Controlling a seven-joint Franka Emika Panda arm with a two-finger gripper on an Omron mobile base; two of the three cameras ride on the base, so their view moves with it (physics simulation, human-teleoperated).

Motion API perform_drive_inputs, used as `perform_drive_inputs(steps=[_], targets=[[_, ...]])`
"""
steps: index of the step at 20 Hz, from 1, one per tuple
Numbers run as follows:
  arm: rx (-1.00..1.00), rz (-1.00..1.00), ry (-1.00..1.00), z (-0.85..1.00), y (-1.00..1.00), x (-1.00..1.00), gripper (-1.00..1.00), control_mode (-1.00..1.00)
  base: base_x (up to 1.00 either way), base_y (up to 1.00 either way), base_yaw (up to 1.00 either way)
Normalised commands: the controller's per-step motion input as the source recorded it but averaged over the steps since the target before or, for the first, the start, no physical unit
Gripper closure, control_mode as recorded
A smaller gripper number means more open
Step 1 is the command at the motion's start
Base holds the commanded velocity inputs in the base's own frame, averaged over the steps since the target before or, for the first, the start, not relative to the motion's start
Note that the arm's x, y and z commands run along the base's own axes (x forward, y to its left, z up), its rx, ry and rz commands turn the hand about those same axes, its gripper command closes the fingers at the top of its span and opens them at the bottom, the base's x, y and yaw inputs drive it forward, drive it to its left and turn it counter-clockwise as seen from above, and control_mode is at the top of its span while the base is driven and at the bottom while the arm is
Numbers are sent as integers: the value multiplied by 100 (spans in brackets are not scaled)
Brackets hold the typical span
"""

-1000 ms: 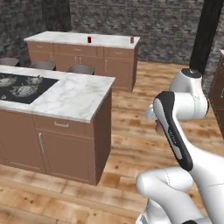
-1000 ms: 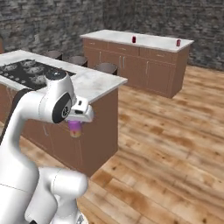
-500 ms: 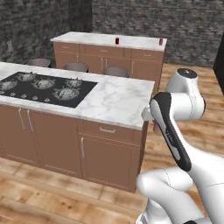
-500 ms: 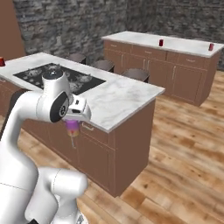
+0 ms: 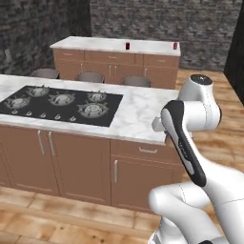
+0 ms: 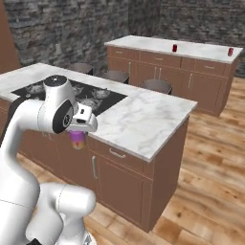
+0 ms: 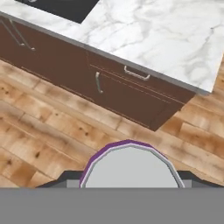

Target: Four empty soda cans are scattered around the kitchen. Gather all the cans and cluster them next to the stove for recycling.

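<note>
Purple-pink cylindrical soda can [image 6: 77,140] gripped in white arm's two-finger gripper [image 6: 78,135], centre-left of right base view, before brown cabinet front. Black glass stove [image 5: 59,105] set in marble island, left of frame.

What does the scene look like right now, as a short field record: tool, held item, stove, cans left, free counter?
tool: shut on the purple can, held off the island's front edge, above the floor
purple can: silver top faces the hand camera
stove: black cooktop set in the marble island
red cans: two, and, standing apart on the back counter
free counter: bare marble beside the stove
</note>
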Motion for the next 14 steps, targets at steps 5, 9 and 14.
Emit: perform_drive_inputs(steps=[5,9,14], targets=[[0,0,0,0,0,0,100,100,41,77,-33],[0,0,0,0,0,0,100,100,47,81,-30],[0,0,0,0,0,0,100,100,31,85,-28]])
